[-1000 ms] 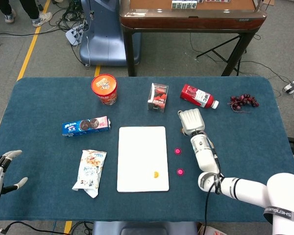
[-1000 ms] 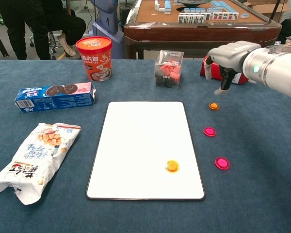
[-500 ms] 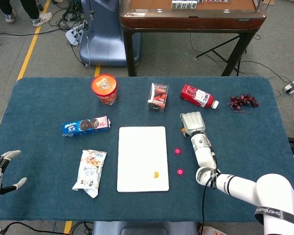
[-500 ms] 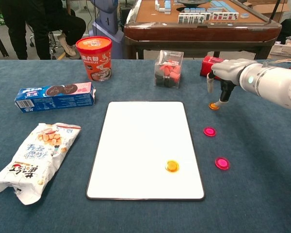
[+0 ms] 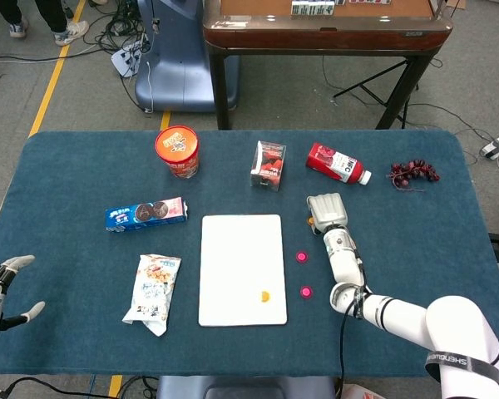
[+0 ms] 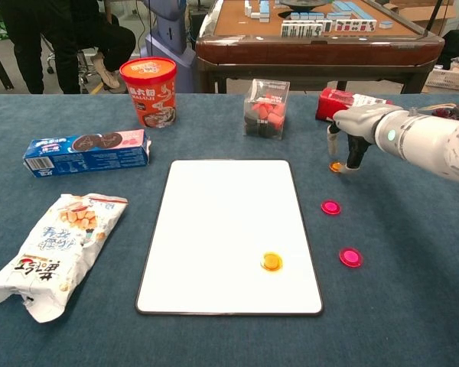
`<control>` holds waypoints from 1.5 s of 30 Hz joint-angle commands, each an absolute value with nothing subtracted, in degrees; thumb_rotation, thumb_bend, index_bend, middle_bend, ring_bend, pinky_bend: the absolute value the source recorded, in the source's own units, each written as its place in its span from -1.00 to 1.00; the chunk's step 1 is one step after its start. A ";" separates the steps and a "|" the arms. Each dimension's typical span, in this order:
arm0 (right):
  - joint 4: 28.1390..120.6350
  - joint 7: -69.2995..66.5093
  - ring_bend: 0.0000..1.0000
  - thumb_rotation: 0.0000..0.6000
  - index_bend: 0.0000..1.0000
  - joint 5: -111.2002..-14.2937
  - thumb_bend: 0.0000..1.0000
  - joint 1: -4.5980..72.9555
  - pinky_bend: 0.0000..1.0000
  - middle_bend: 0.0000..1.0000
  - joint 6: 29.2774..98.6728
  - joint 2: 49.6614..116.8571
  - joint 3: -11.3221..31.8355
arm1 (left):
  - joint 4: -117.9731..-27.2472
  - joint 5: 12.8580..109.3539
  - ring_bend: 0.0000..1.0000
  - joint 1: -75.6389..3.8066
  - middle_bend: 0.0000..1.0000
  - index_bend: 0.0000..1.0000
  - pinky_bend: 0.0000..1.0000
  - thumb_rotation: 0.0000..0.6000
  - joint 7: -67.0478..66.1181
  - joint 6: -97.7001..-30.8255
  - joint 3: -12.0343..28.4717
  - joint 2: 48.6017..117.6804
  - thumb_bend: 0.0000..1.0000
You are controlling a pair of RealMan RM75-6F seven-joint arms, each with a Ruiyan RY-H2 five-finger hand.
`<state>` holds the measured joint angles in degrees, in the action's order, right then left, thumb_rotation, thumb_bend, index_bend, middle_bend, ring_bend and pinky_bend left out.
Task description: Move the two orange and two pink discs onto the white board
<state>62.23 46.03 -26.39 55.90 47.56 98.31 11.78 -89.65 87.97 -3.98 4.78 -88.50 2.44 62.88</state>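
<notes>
One orange disc (image 6: 271,261) sits on the white board (image 6: 222,222), down near the board's front right corner. The second orange disc (image 6: 335,166) is on the blue table cover (image 6: 413,290), off the board's right edge toward the far side, and the right hand (image 6: 350,130) is right down on it, fingertips (image 6: 334,149) planted either side of the disc. Whether they are actually pinching it, I cannot tell from here. In the head view that hand (image 5: 327,211) covers most of the disc, just an orange sliver showing at its left side.

Two pink discs lie on the cloth right of the board: one (image 6: 331,206) just beside its right edge, the other (image 6: 350,257) nearer the front, both apart from the hand.

Over at the table's front left corner the left hand (image 5: 2,287) hangs with fingers spread, nothing in it.

Along the far side: a red cup (image 6: 148,90), a clear box (image 6: 265,107) with red pieces, a red bottle (image 5: 337,163) lying down, and grapes (image 5: 412,173). Left of the board lie a blue cookie pack (image 6: 86,151) and a snack bag (image 6: 55,248).
</notes>
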 commanded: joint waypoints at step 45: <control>61.68 46.73 1.00 1.00 -0.15 -25.66 -0.47 56.10 1.00 1.00 47.81 98.55 10.78 | -89.76 88.33 -0.38 -3.99 -0.48 -0.45 0.07 1.00 4.53 -88.36 2.24 62.86 -0.87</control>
